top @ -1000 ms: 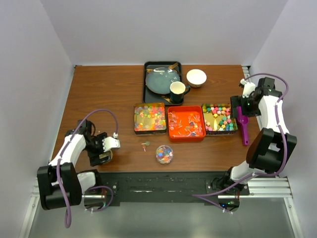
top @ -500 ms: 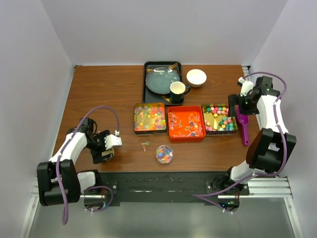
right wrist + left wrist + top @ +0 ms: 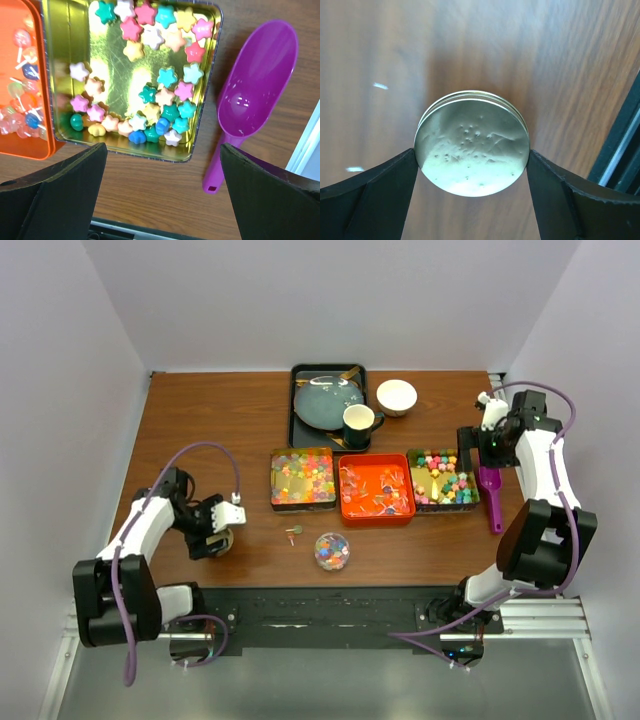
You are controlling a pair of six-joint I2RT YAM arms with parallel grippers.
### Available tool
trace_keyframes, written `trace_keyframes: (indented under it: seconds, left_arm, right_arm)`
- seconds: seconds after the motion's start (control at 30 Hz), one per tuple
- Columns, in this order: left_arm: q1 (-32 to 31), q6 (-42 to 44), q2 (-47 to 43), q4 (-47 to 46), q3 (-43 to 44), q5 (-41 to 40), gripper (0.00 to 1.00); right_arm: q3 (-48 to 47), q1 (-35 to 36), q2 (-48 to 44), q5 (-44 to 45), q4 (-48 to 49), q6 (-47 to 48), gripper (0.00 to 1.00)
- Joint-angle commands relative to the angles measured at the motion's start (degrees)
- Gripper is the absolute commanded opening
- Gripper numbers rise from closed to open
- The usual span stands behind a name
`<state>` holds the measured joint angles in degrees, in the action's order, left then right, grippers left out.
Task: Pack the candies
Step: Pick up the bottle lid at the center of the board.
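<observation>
- Pinching the gold lid [image 3: 471,165] at its rim, the left claw [image 3: 217,533] has one finger touching each side of the disc. The lid is held just above the wooden bench [image 3: 200,430], near the front-left corner.
- The right claw [image 3: 163,150] is spread wide and holds nothing. It hovers above the right edge of a gold tin [image 3: 70,65], with the purple scoop [image 3: 255,85] just to the right.
- The candies [image 3: 165,95] in that tin are pastel stars, bunched along its far and near sides.
- The scoop lies on the bench beside the tin, its handle pointing toward the near edge.
- An orange tray [image 3: 376,517] of clear-wrapped pieces sits in the middle of the row. A second tin [image 3: 302,505] of mixed coloured sweets is on its left.
- A small clear jar [image 3: 331,550], open-topped and full of coloured sweets, stands in front of the row. A stray piece [image 3: 292,533] lies just to its left.
- Behind the row, a black tray [image 3: 295,430] carries a grey plate [image 3: 325,402] and a dark mug [image 3: 358,425], with a white bowl [image 3: 397,396] beside it.
</observation>
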<state>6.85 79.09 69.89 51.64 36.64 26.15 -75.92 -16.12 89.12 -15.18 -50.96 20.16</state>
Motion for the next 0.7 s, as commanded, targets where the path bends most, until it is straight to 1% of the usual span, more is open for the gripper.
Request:
trace_keyframes:
  seconds: [0.0,0.03,0.07,0.1,0.17,0.2,0.23,0.3,0.33,0.37,0.4,0.43,0.5,0.53,0.57,0.6,0.67]
  left_arm:
    - [-3.2,0.7,-3.9,6.1,8.2,7.5,0.80]
    - [-5.6,0.0,-4.4,6.6,9.3,8.1,0.81]
    - [-6.3,-0.5,-5.2,7.8,10.3,9.5,0.81]
    - [-8.3,-2.0,-5.5,7.8,12.1,10.3,0.82]
    - [-14.3,-4.9,-6.0,6.1,13.8,11.2,0.83]
    - [-16.7,-8.3,-5.9,5.2,15.5,11.1,0.83]
    - [-21.1,-10.0,-5.6,4.2,16.3,11.1,0.84]
    - [-25.0,-15.4,-4.0,0.9,19.7,11.0,0.84]
    - [-28.0,-17.6,-3.2,0.1,21.1,11.2,0.84]
    - [-29.0,-21.1,-1.4,-0.7,22.3,12.2,0.84]
    - [-30.1,-22.7,-0.5,-1.1,24.1,12.1,0.84]
    - [-32.7,-24.0,0.6,-1.1,24.7,11.8,0.84]
    - [-35.6,-26.3,2.6,-2.3,24.9,10.1,0.83]
    - [-38.9,-27.1,3.0,-3.3,24.8,9.0,0.83]
    - [-40.6,-29.1,3.5,-6.0,24.6,6.7,0.83]
    - [-43.8,-30.5,3.8,-7.8,24.4,5.4,0.84]
    - [-46.6,-33.5,5.8,-10.1,25.0,3.0,0.85]
  right_arm:
    - [-3.6,0.4,-0.3,-2.6,2.3,-1.6,0.98]
    - [-3.8,0.6,-0.1,-2.8,2.5,-1.7,0.98]
    - [-3.9,0.6,0.0,-3.0,2.7,-2.1,0.98]
    - [-4.1,0.7,0.3,-3.2,3.1,-2.2,0.98]
    - [-4.3,1.0,1.0,-3.7,3.4,-2.8,0.98]
    - [-4.8,1.1,1.3,-3.9,3.6,-2.8,0.98]
    - [-4.9,1.4,1.5,-4.1,3.6,-2.8,0.98]
    - [-5.6,1.7,1.8,-4.3,3.7,-2.9,0.98]
    - [-6.0,2.1,1.8,-4.6,3.5,-3.0,0.98]
    - [-6.4,2.1,2.2,-5.6,3.2,-3.3,0.98]
    - [-7.8,2.3,2.3,-6.0,2.3,-3.5,0.98]
    - [-8.3,2.7,2.4,-6.3,1.9,-3.9,0.98]
    - [-9.2,3.4,2.5,-7.4,1.7,-5.0,0.98]
    - [-9.5,4.4,2.5,-7.1,1.2,-5.1,0.98]
    - [-9.9,5.1,2.6,-6.4,0.9,-5.2,0.98]
    - [-10.4,6.0,2.8,-5.4,0.3,-5.4,0.98]
    - [-10.5,6.6,2.6,-5.0,0.2,-6.3,0.98]
